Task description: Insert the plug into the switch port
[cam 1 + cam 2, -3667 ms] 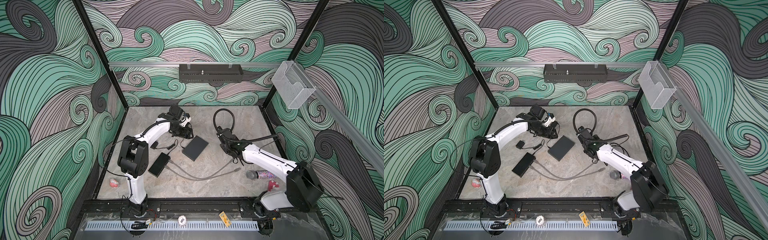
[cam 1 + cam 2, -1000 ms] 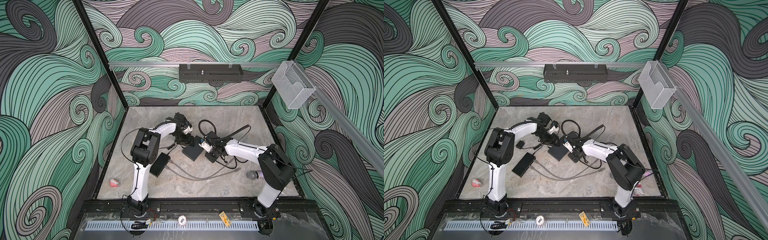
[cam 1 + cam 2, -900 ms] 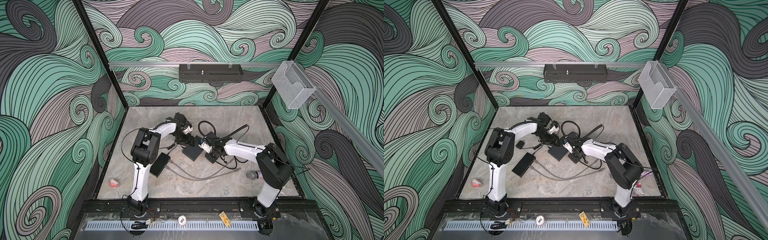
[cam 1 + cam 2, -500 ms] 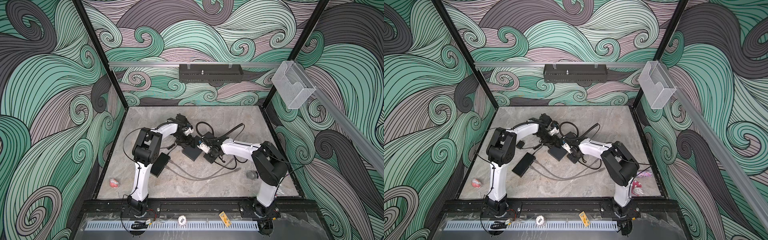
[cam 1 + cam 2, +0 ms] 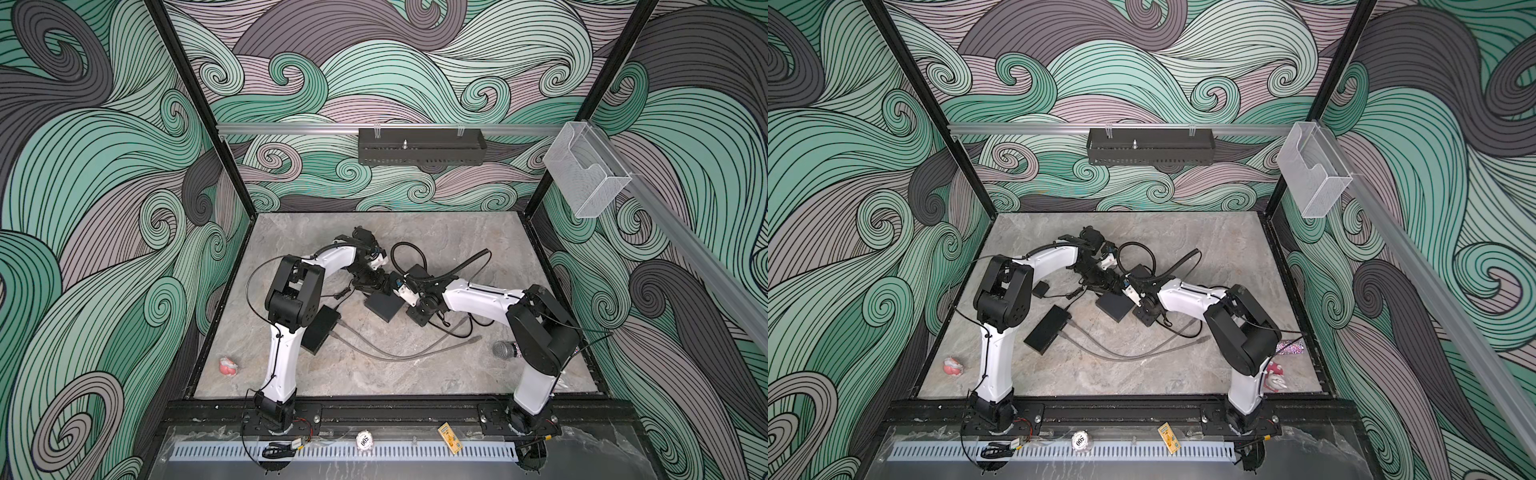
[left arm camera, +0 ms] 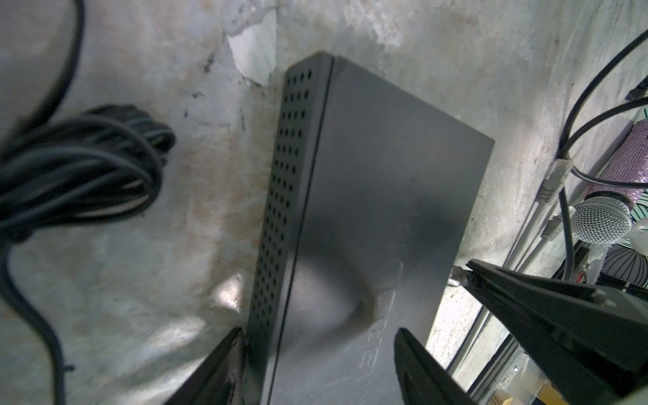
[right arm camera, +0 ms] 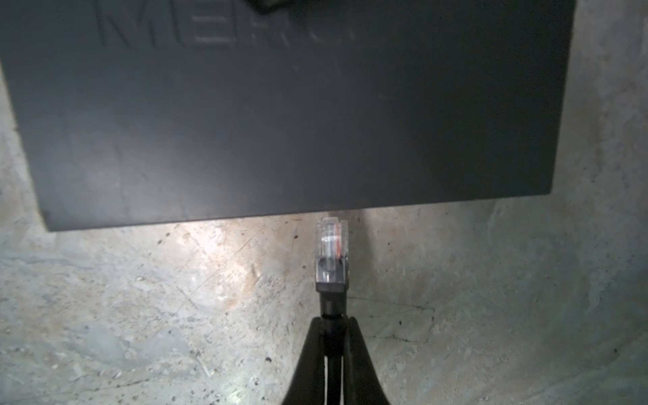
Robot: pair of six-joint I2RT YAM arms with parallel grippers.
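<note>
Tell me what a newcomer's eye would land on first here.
Swirling green and grey wave walls enclose the table in both top views, and the two arms meet over the dark switch at mid table. Up close, the right tool grips the clear plug by its black boot, tip just at the switch's edge. The left tool stands open astride the switch's perforated side.

Walls [image 5: 374, 104] on three sides carry a mural of swirling waves in teal, mauve and dark grey. Black corner posts [image 5: 195, 112] frame the back wall, where an aluminium rail [image 5: 291, 129] holds a black perforated tray [image 5: 419, 146]. A silver-grey wire mesh bin [image 5: 586, 183] hangs at right. The worktop [image 5: 374, 374] is grey marbled stone, evenly lit.
</note>
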